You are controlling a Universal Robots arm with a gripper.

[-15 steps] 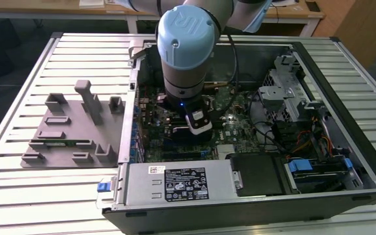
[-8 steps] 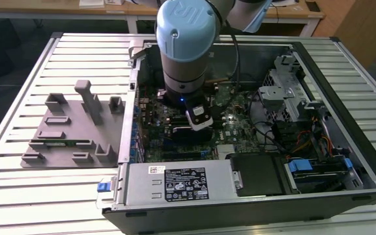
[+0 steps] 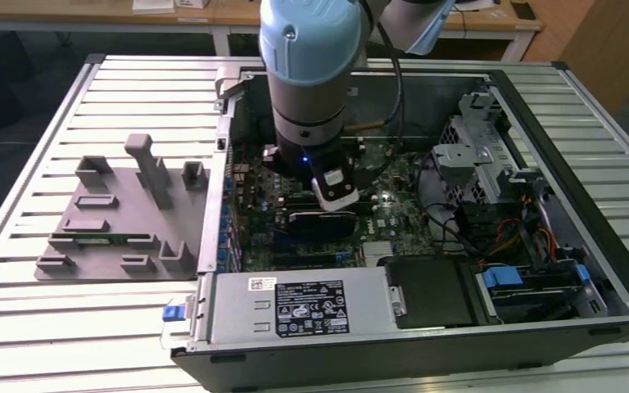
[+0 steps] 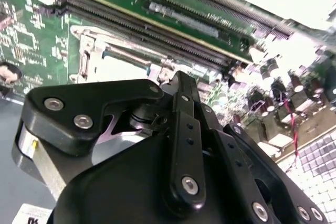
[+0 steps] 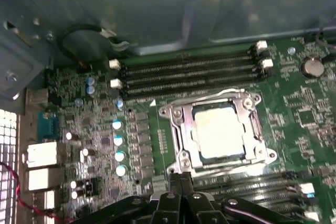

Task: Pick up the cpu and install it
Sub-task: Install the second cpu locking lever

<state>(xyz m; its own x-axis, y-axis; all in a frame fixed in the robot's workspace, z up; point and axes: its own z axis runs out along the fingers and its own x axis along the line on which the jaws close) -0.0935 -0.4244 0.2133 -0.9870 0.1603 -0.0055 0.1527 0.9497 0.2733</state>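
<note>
Silvery cpu (image 5: 218,132) lies seated in the motherboard socket (image 5: 178,129), so placement looks done. Gripper (image 5: 181,184) hovers just beside it, jaws pressed together, holding nothing. Next move needs a clean retreat.

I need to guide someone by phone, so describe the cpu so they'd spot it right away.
Look inside the open computer case at the green motherboard. Between its rows of long dark memory slots sits a silvery metal socket frame. The cpu is the pale, shiny flat square inside that frame, the only plain smooth surface among cluttered components.
</note>
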